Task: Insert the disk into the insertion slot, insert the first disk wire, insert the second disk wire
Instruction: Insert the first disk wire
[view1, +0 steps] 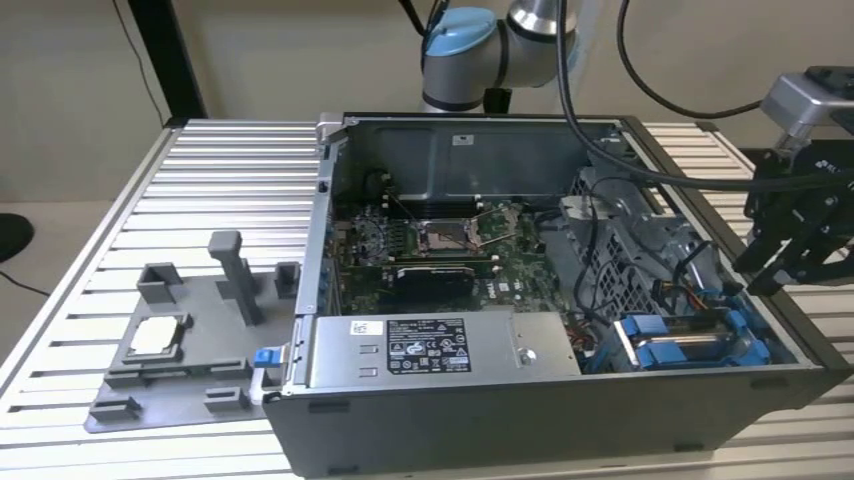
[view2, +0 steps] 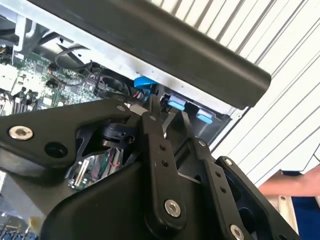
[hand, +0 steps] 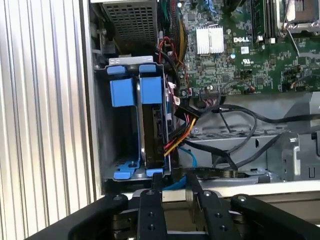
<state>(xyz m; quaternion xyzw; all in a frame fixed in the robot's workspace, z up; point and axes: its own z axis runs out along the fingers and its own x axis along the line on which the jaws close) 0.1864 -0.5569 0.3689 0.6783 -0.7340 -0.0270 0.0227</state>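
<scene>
Gripper (view1: 777, 278) hovers over the computer case (view1: 534, 430) rim beside the insertion slot (hand: 116, 145), fingers (hand: 151, 212) open, nothing between them. Disk (hand: 152, 127) sits in the slot compartment nearer the motherboard (hand: 235, 55). Orange-yellow wires (hand: 181, 134) reach its edge; seating unclear

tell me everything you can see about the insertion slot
The insertion slot is a narrow bay of grey sheet metal in a corner of the computer case, at the exterior view's right. Blue plastic rails with tabs run along it, forming two side-by-side compartments. One is empty, with its bare metal floor showing. The other holds a dark slab on edge, apparently the disk. Yellow, red and black wires reach the disk's side.
</scene>
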